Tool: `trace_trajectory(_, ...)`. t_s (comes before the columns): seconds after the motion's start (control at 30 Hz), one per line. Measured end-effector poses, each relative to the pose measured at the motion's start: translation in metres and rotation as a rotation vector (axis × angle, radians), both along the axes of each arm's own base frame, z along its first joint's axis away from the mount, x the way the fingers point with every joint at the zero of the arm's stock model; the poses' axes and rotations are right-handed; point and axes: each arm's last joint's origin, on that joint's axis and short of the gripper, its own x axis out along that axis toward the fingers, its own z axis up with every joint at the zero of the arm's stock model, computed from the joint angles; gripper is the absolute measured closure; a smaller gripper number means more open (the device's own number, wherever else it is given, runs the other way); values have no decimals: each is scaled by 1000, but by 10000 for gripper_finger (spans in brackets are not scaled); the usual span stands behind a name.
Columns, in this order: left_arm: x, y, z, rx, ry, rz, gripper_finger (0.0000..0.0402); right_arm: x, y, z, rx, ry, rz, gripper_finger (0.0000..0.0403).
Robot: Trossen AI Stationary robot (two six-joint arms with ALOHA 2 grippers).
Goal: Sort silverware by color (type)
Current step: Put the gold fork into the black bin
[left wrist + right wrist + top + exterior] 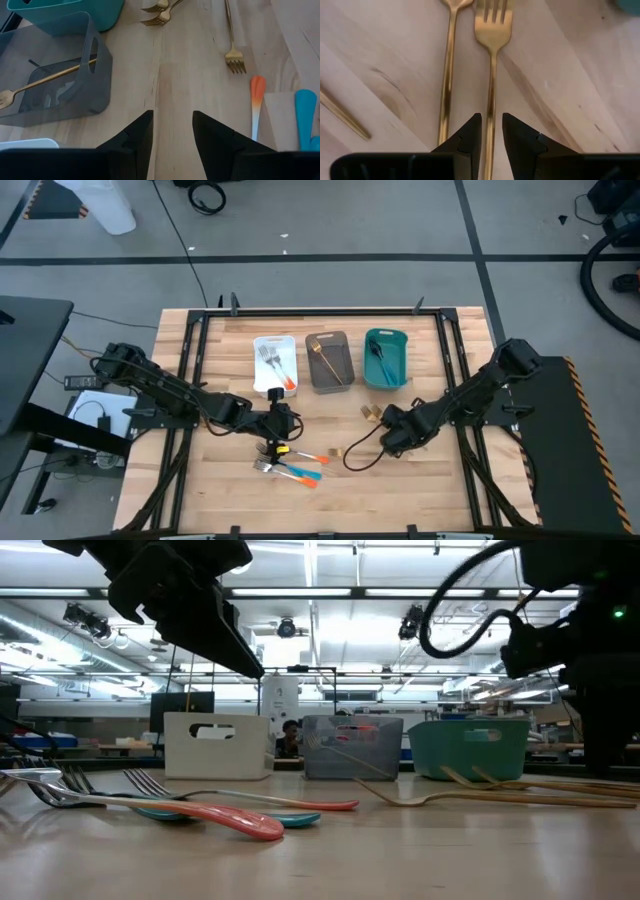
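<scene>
Gold fork (491,75) | tines away from right pincer (491,132) | handle between fingers

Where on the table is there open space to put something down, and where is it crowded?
Bare wood: left of the white bin, and right of the teal bin. Crowded: loose silverware beneath the left gripper, and gold forks at the right gripper.

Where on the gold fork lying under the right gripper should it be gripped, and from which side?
Grip the gold fork on its slim handle, coming straight down from above. It lies flat on the table, and the right gripper hangs open astride that handle. Its fingers should close across the handle's width; a second gold piece lies close alongside, so stay centred.
</scene>
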Motion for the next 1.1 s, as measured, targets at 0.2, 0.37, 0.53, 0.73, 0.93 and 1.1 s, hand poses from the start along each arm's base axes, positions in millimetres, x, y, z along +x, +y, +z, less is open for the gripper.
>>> trace_trajectory(0.2,0,0,0,0,1,0,255,3,-11,0,25,-40,-1,334)
trace_trajectory(0.37,0,0,0,0,1,-1,255,5,-19,-9,72,-65,11,343)
trace_trajectory(0.53,0,0,0,0,1,-1,255,6,-28,-13,105,-46,12,344)
trace_trajectory(0.73,0,0,0,0,1,-1,255,9,-36,-14,161,-33,9,362)
trace_trajectory(0.93,0,0,0,1,5,-1,255,11,-41,-14,182,-27,15,362)
trace_trajectory(1.1,0,0,0,1,4,-1,255,12,-43,-14,185,-28,5,373)
